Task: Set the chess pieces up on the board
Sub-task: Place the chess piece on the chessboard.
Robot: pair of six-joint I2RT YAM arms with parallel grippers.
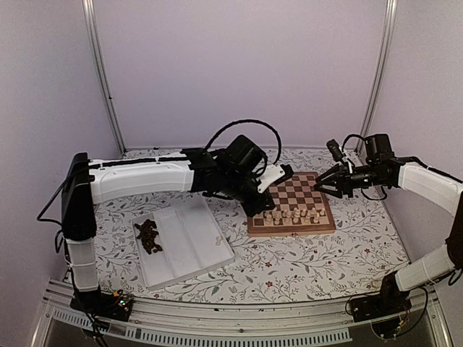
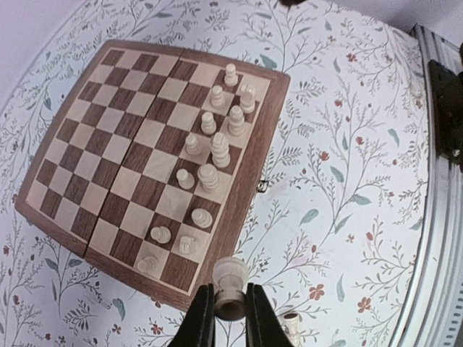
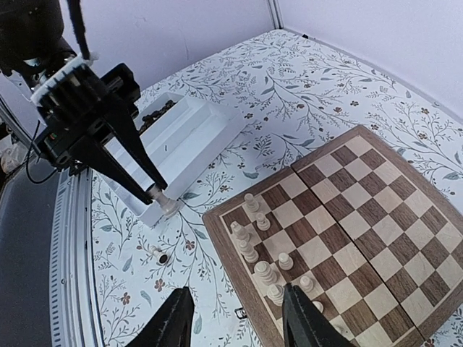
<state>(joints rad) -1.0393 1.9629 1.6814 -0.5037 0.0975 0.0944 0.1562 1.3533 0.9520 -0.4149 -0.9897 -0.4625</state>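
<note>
Floral-patterned cloth is covering the tabletop, with plain lilac walls standing around it. On it the board is lying flat toward the right of centre, and a white three-compartment tray is lying to its left, only a narrow gap from it.

Pale chess pieces are standing upright on the two ranks of the board nearest the arms, crowded toward one end. A heap of dark brown pieces is sitting in the tray's left compartment, and a single pale one is lying at the near end of its right compartment.

From the left the left tool is reaching across and is clenching a cream piece between its two black fingers. That piece is hanging just off the board's near left corner, over the cloth rather than over a square. Another small pale piece is lying on the tabletop close by, beside the board's rim.

At the board's far right corner the right tool is hovering. Its jaws are standing wide apart with nothing between them, and its wrist camera is looking down past them onto the rim and the pale ranks.
</note>
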